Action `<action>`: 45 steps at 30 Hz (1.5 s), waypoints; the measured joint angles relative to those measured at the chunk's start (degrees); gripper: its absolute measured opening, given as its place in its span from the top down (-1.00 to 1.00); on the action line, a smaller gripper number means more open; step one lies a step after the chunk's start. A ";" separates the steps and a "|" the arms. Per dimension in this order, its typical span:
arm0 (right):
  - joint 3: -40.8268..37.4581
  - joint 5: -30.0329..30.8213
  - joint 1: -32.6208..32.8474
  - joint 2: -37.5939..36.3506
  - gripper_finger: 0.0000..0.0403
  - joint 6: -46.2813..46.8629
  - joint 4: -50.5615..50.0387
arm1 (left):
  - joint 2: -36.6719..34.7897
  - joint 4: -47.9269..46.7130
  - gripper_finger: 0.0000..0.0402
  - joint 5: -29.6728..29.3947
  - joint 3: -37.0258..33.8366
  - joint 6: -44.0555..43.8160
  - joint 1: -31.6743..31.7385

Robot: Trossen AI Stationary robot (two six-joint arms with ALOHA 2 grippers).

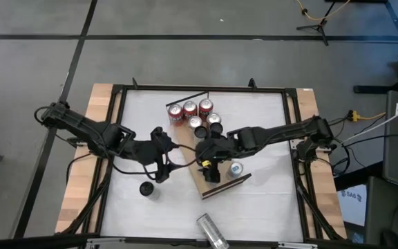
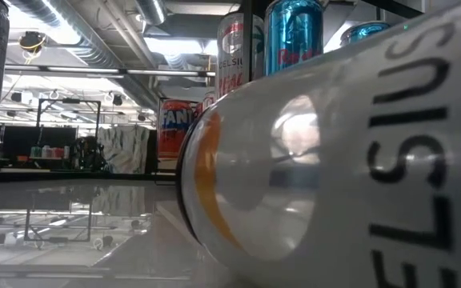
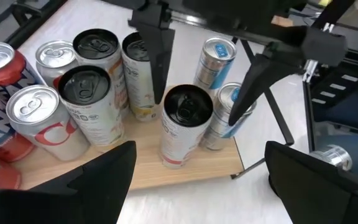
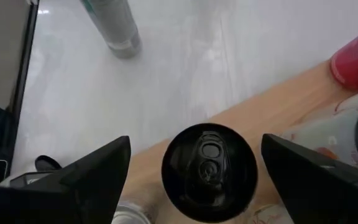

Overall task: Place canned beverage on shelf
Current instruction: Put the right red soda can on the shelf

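Right wrist view, right gripper (image 4: 207, 180) open astride can (image 4: 209, 172)

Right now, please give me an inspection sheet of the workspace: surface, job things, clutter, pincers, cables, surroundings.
Surface: white tabletop in a black frame.
Job's things: wooden shelf carries upright cans, red ones at one end; a black-topped can stands on the board edge.
Clutter: one can lying on its side near the table's front edge; a black can standing off the shelf.
Pincers: right pincer open, straddling the black-topped can without touching; left pincer open, beside the shelf, empty.
Cables: bundles run along both arms; a yellow cable on the floor.
Surroundings: grey floor, a stand's legs, equipment at the right.
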 joint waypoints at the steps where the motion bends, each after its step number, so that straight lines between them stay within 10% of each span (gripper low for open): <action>1: 0.00 0.00 0.00 0.25 -0.78 0.00 -0.02 | 0.00 -0.02 -0.74 -0.04 0.00 0.00 -0.21; 45: -0.08 1.93 0.00 3.16 -0.78 1.18 -3.91 | 0.07 -0.81 -0.74 -0.70 0.00 0.04 -1.15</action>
